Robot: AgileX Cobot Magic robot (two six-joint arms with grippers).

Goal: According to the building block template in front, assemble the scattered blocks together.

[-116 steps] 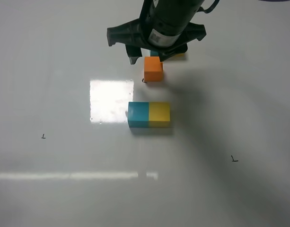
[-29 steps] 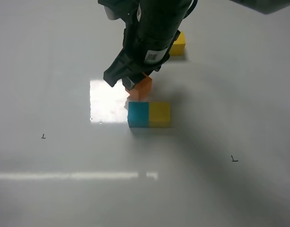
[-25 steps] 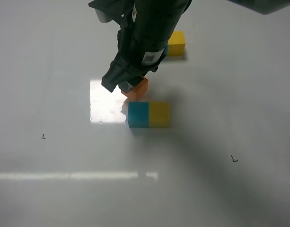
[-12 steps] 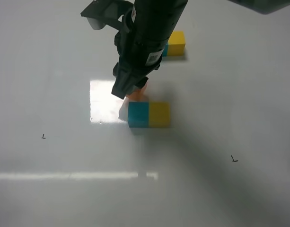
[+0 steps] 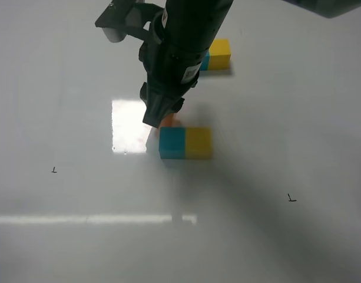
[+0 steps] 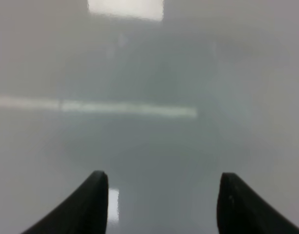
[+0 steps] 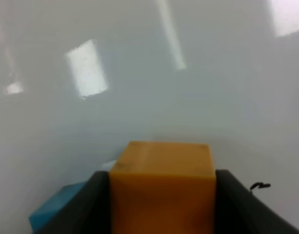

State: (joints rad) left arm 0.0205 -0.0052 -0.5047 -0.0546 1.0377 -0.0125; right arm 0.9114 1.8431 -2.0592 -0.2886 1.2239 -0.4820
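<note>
Three loose cubes, plain matte, same size. Teal cube (image 5: 172, 143) and yellow cube (image 5: 198, 142) sit flush side by side mid-table (image 5: 298, 106), teal on the left in the high view. Orange cube (image 7: 161, 187) is clamped in the right hand (image 7: 159, 195), fingers (image 7: 93, 200) pressed on its two opposite sides. High view: only a sliver of orange (image 5: 168, 121) shows under the right hand (image 5: 159, 115), right at the far edge of the teal cube; contact between them can't be told. Right wrist view shows teal (image 7: 59, 207) just beside and below the orange cube.

Template (image 5: 215, 55) is farther back on the table, mostly hidden by the arm; only its yellow end and a bit of teal show.

Left hand (image 6: 161, 200): fingers spread apart, nothing between them, bare table below.
</note>
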